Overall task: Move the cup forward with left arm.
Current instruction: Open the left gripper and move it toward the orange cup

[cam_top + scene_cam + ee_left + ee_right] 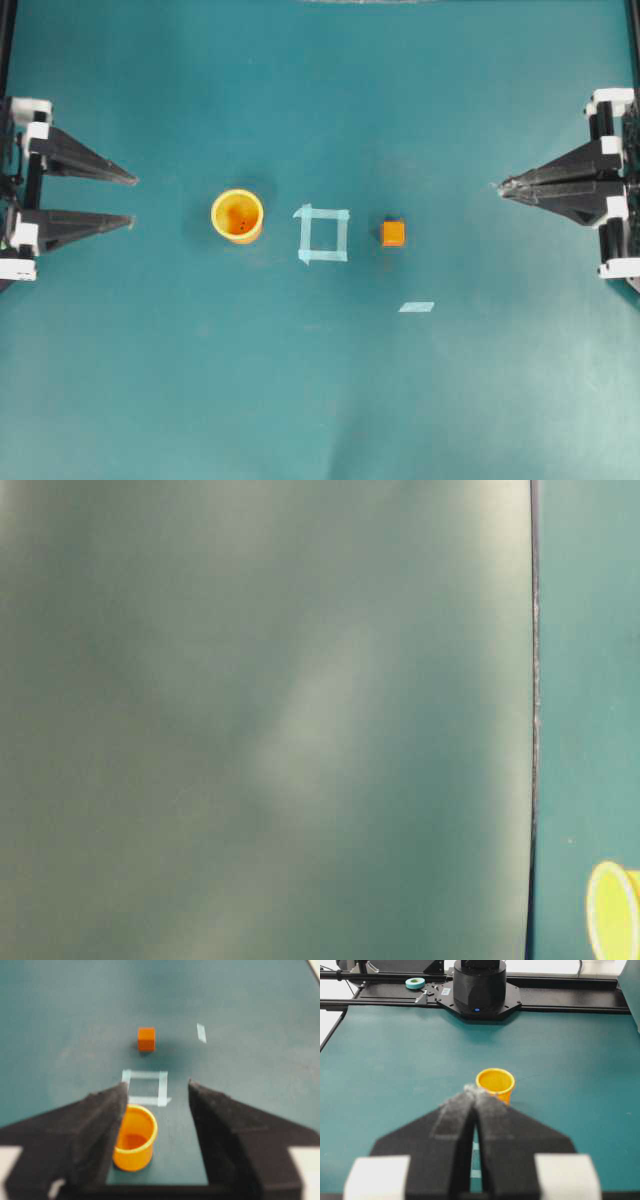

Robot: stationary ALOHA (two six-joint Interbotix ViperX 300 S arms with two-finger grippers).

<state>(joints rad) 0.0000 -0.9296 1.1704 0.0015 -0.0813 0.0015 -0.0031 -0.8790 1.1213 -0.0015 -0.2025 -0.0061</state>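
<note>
Standing upright, cup (237, 215) free — left jaws spread, right jaws pressed together; no legible writing.

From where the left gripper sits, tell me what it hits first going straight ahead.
Probably the cup: the open left gripper points at it across bare mat, though it sits nearer one finger.

On the teal table (320, 400) there is a square outline of light blue tape (323, 233). A small orange cube (393, 233) stands just beside it, apart from it. A short strip of tape (416, 307) lies near the cube.
</note>
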